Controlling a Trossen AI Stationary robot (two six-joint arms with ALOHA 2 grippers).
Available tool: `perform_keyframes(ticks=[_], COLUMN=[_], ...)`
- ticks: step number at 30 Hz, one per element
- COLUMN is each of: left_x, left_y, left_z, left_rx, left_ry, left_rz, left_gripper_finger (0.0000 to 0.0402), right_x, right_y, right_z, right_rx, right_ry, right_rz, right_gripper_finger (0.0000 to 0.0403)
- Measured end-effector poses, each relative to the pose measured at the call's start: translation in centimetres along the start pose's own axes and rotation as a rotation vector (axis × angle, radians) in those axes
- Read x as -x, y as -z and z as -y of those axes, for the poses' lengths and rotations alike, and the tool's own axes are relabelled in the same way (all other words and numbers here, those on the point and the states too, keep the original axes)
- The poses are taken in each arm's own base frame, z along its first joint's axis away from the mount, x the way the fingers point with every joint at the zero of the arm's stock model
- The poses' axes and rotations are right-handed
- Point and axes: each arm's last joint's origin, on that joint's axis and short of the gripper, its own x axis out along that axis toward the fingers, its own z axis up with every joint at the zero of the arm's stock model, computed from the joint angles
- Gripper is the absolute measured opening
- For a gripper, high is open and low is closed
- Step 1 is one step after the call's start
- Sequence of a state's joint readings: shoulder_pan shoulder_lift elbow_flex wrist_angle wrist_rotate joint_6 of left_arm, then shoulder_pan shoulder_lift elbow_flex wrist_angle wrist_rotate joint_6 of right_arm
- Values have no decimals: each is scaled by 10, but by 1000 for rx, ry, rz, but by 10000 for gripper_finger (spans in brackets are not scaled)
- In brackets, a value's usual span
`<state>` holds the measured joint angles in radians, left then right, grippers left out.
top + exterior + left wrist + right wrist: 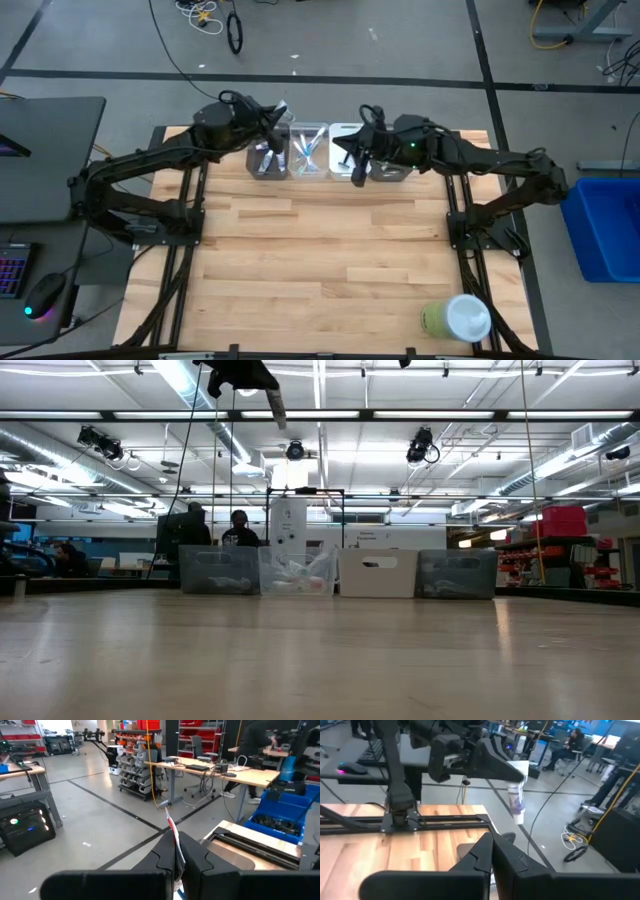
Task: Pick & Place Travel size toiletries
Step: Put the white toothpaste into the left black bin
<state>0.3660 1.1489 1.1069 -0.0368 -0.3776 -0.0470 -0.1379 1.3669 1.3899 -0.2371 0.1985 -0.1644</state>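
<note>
A small white toothpaste tube with blue print (516, 800) is one of the travel size toiletries. My left gripper (278, 115) is shut on it, high above the row of bins at the table's far edge. That row holds a grey bin (267, 160), a clear bin (307, 150) with toothbrushes, a white bin (343, 140) and another grey bin (392, 170). My right gripper (350, 155) is shut above the white bin, and nothing shows between its fingers (492, 836). My left gripper pinches the tube's flat upper end (518, 774) between its two fingers, which lie about level and point toward the table's right side. The tube hangs below the fingertips, lifted clear above the bins. In the left wrist view it shows edge-on (172, 826) between the fingers.
A green-and-white round container (455, 318) lies near the table's right front corner. The wooden tabletop (320, 250) lies in front of the bins. A dark desk with a keyboard and mouse (40, 295) stands left of the table. People sit beyond the far edge (238, 528).
</note>
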Motion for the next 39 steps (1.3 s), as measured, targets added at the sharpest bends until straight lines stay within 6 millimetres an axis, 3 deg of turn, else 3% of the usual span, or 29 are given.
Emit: perform_keyframes(ticks=[14,22,39], left_x=[-5,-12,-81], left_y=[24,31,101], left_z=[-28,-43,-68], left_rx=[-26,-19,-27], left_ry=[-123,-151,-184], left_rz=[-249,-304,-603], left_gripper_finger=[11,16,12], right_x=[3,3,2], right_y=[4,7,9], right_z=[3,4,9], right_rx=[-24,-29,-67], right_ry=[-13,-39,-52], right_rz=[-43,-74,-85], right_gripper_finger=[5,5,5])
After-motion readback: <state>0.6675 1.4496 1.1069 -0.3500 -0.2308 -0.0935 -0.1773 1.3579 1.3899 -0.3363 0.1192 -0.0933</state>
